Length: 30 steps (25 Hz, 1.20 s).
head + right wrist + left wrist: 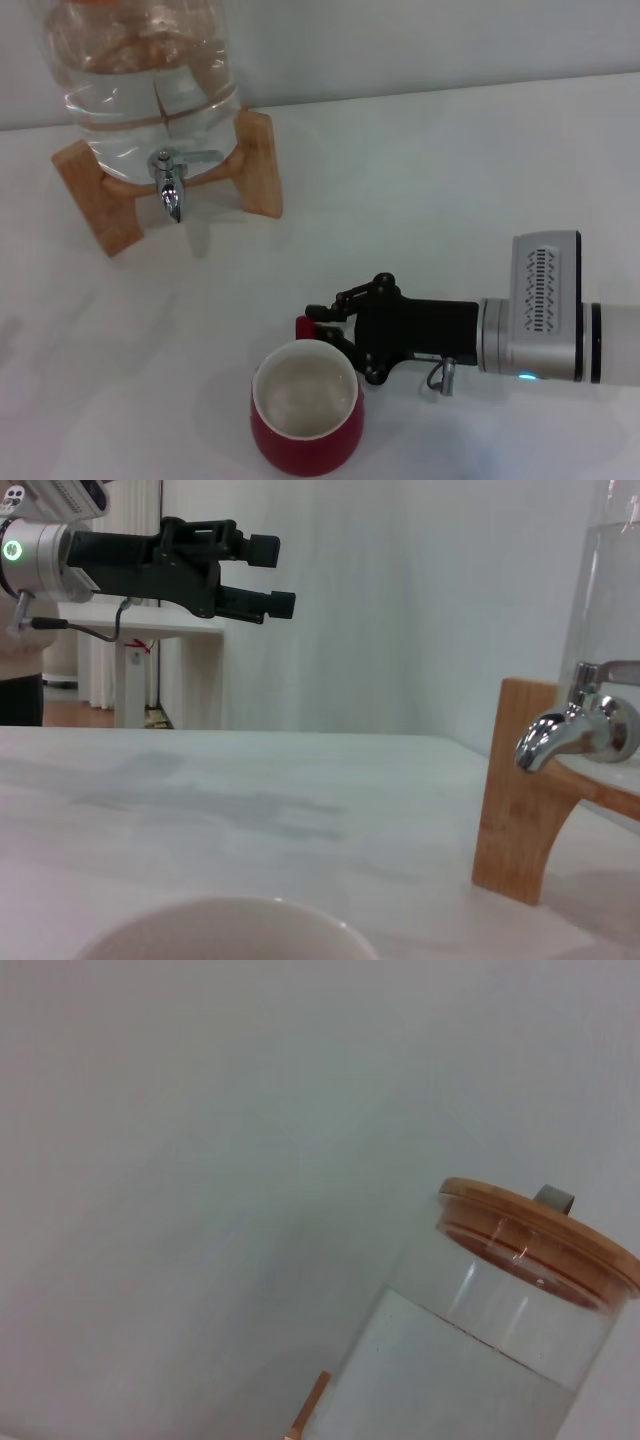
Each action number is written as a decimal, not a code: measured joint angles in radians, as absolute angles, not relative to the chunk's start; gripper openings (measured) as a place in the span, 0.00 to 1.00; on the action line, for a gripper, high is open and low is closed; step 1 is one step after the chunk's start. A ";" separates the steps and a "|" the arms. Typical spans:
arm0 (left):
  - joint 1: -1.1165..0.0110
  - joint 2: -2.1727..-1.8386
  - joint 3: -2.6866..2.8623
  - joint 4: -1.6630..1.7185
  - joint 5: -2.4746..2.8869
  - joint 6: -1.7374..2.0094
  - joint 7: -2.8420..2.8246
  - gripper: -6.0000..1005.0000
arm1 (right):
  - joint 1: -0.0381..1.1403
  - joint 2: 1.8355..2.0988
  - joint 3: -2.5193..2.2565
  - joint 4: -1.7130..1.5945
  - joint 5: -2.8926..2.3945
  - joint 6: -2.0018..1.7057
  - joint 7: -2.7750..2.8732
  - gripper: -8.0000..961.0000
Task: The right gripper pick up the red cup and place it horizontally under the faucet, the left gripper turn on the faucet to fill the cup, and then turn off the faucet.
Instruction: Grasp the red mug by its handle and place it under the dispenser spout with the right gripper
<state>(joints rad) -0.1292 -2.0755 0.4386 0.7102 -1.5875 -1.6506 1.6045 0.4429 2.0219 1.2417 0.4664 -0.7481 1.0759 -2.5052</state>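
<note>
The red cup (305, 412) stands upright on the white table near the front, cream inside showing; its rim shows at the bottom of the right wrist view (220, 930). My right gripper (325, 328) reaches in from the right and its black fingers are closing on the cup's red handle (303, 326). The chrome faucet (168, 190) projects from the clear water jar (150, 70) at the far left, spout pointing down, and also shows in the right wrist view (560, 730). My left gripper (272, 577) is open and empty, held in the air; it is out of the head view.
The jar sits on a wooden stand (260, 165) with legs on both sides of the faucet. The left wrist view shows the jar's wooden lid (540, 1225) and a plain wall. Bare table lies between the cup and the stand.
</note>
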 joint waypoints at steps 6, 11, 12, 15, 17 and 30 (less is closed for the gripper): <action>-0.130 -2.075 0.439 0.710 -1.588 -1.648 1.605 0.87 | 0.447 2.022 1.232 0.466 -0.747 1.074 -2.505 0.12; -0.130 -2.075 0.438 0.710 -1.588 -1.640 1.605 0.87 | 0.448 2.022 1.228 0.466 -0.719 1.073 -2.505 0.11; -0.130 -2.075 0.437 0.709 -1.588 -1.640 1.605 0.87 | 0.448 2.022 1.227 0.466 -0.709 1.073 -2.505 0.11; -0.130 -2.075 0.437 0.709 -1.588 -1.639 1.604 0.87 | 0.448 2.022 1.225 0.465 -0.692 1.071 -2.505 0.11; -0.130 -2.075 0.437 0.709 -1.588 -1.639 1.605 0.87 | 0.449 2.022 1.224 0.465 -0.687 1.062 -2.505 0.11; -0.130 -2.075 0.437 0.709 -1.588 -1.631 1.603 0.87 | 0.461 2.023 1.172 0.488 -0.585 0.940 -2.490 0.11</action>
